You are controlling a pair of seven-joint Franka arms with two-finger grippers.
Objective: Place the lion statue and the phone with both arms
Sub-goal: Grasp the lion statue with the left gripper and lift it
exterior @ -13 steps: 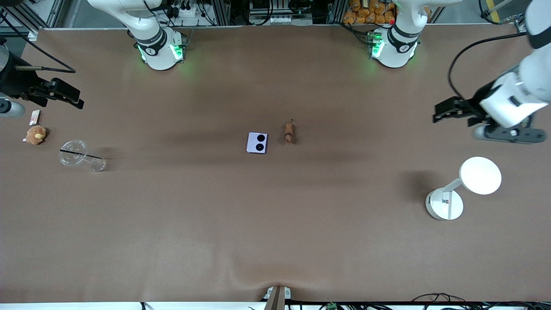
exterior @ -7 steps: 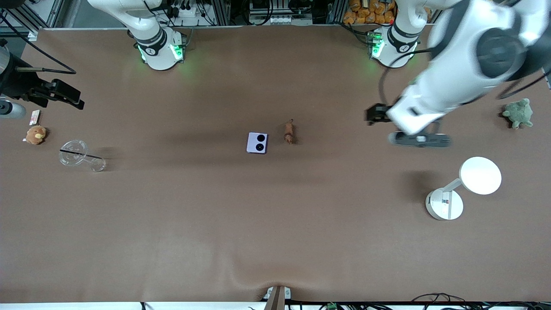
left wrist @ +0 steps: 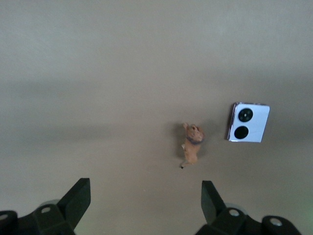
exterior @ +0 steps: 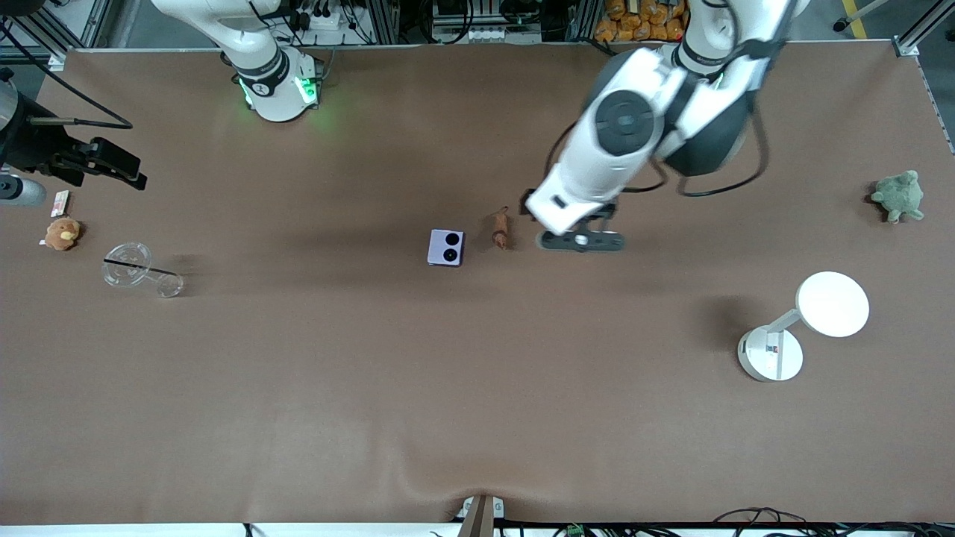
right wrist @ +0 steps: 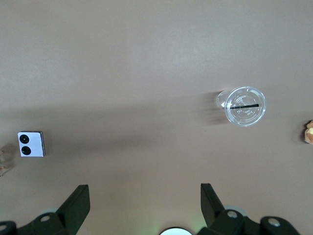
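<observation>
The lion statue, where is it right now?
The lion statue lies mid-table beside the phone, on its left-arm side, with the open left gripper just short of it.

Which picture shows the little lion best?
The left wrist view: the lion statue sits near the middle, big enough to show its head and legs, with the open left gripper over the table beside it. The front view shows a tiny brown shape. The right wrist view barely catches its edge.

White jointed left arm reaches mid-surface, black two-finger left gripper point(left wrist: 142, 196) spread wide; right gripper point(right wrist: 142, 196) likewise spread, waiting at surface's end.
</observation>
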